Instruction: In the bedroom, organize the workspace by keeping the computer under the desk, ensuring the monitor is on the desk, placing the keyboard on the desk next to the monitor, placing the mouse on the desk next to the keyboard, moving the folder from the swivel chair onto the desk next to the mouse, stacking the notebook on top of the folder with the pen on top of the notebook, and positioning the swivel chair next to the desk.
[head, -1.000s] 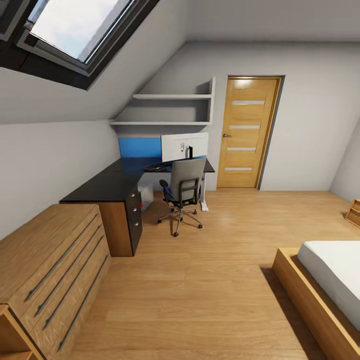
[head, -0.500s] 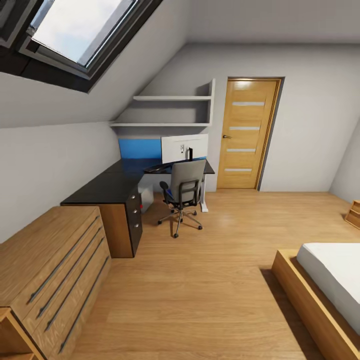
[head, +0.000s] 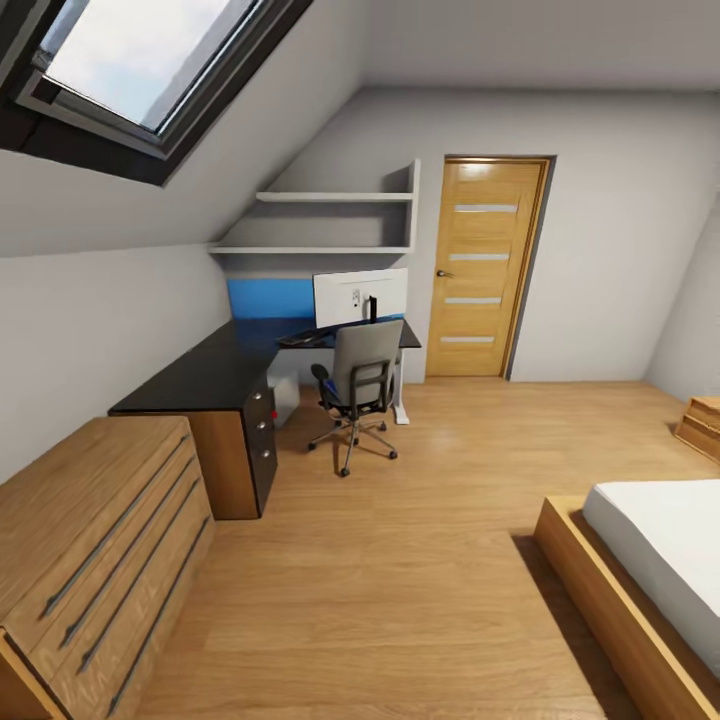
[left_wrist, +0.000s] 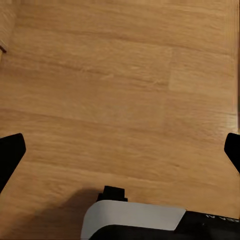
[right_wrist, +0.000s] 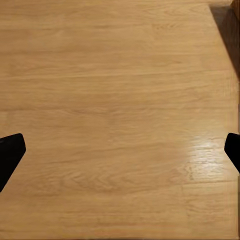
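Both arms' fingers (left_wrist: 11, 155) (right_wrist: 11, 150) spread wide over wooden floor (right_wrist: 120, 100); swivel chair (head: 358, 385) beside the desk (head: 200, 375).

The left pincer (left_wrist: 120, 150) points down at the floor, its two dark fingertips (left_wrist: 10, 152) set far apart at opposite edges of the left wrist view, nothing between them; a white and black part of the robot, perhaps its base, sits below it; the right pincer (right_wrist: 120, 150) also faces the floor, its fingertips (right_wrist: 11, 150) spread equally wide and holding nothing.
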